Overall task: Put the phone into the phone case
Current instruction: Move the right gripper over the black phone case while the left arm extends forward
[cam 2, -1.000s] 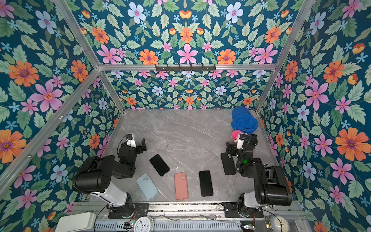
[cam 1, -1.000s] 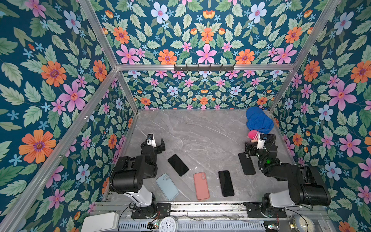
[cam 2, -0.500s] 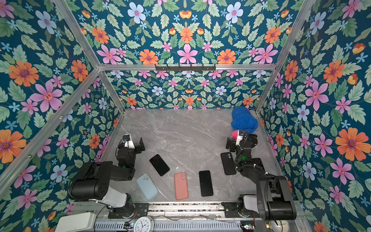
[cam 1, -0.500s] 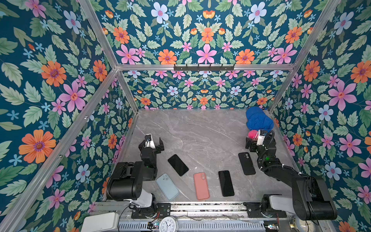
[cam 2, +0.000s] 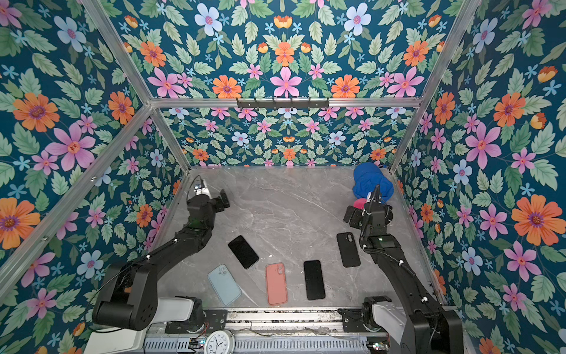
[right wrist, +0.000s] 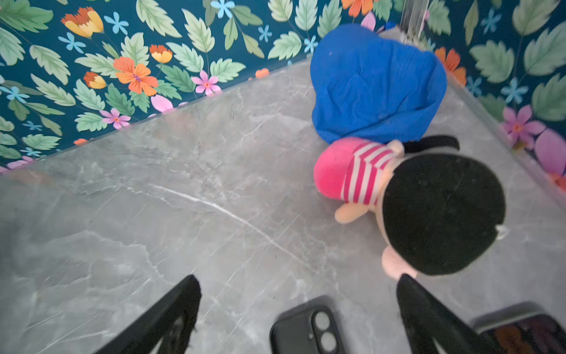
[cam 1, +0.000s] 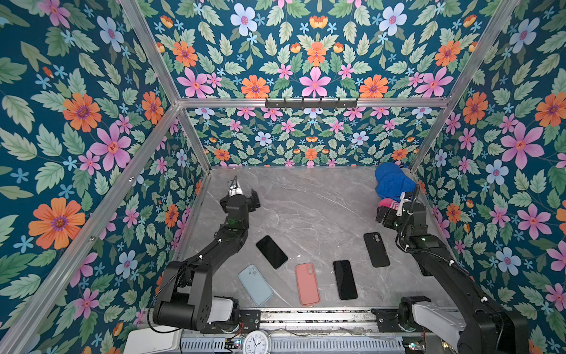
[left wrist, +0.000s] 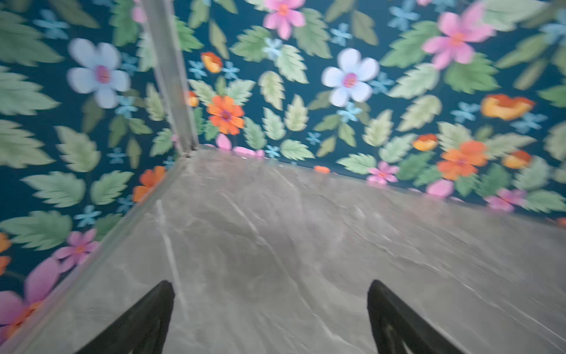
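Over the table (cam 1: 321,199), my left end effector (left wrist: 269,285) and right end effector (right wrist: 298,278) both stand wide apart, empty.
A blue cloth (cam 1: 392,182) and a doll (right wrist: 428,208) lie near the right one. Toward the front lie a light blue case (cam 1: 255,285), a coral case (cam 1: 307,284) and a black case (cam 1: 376,249), with a slanted black phone (cam 1: 271,252) and a straight black phone (cam 1: 345,279) flat on the table between them.
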Controlling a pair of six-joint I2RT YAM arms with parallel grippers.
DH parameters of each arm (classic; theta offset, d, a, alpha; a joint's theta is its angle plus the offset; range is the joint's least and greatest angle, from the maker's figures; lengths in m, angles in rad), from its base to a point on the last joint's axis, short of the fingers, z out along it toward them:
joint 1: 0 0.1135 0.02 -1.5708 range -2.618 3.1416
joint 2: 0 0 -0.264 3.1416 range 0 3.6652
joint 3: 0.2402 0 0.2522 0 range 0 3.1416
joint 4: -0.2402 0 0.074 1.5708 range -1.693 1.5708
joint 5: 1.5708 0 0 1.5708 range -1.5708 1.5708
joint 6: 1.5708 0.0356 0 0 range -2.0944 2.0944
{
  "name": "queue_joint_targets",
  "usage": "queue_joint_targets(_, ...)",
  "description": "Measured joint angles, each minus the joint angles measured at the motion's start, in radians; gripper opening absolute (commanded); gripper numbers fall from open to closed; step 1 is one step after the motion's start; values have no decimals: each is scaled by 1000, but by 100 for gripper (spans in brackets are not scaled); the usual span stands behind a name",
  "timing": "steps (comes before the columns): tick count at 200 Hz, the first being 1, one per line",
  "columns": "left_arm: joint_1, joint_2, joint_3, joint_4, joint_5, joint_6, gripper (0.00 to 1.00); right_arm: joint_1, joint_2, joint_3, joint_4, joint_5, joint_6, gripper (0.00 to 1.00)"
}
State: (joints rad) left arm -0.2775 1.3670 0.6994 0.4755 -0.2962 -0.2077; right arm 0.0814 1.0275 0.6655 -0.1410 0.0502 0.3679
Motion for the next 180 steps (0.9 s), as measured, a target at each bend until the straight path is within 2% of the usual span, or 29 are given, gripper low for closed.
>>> queue_joint_targets(31,-173,109,180,-191,1,-79,100,5,-43,-3,-208,-126,73,99)
queue_joint_targets(51,-271,193,284,-295,5,-113,100,4,-66,-10,-317,-151,90,99)
queue_joint_targets(82,-387,268,341,-377,50,-156,100,4,-66,-30,-418,-174,119,99)
queue_joint_targets(126,-446,362,383,-397,165,-185,100,-8,17,-45,-440,-148,152,96)
queue_joint_targets(145,-447,396,393,-402,207,-199,100,-35,48,-59,-433,-148,156,83)
queue_joint_targets(180,-456,431,422,-400,281,-205,98,-97,78,-76,-401,-168,174,70)
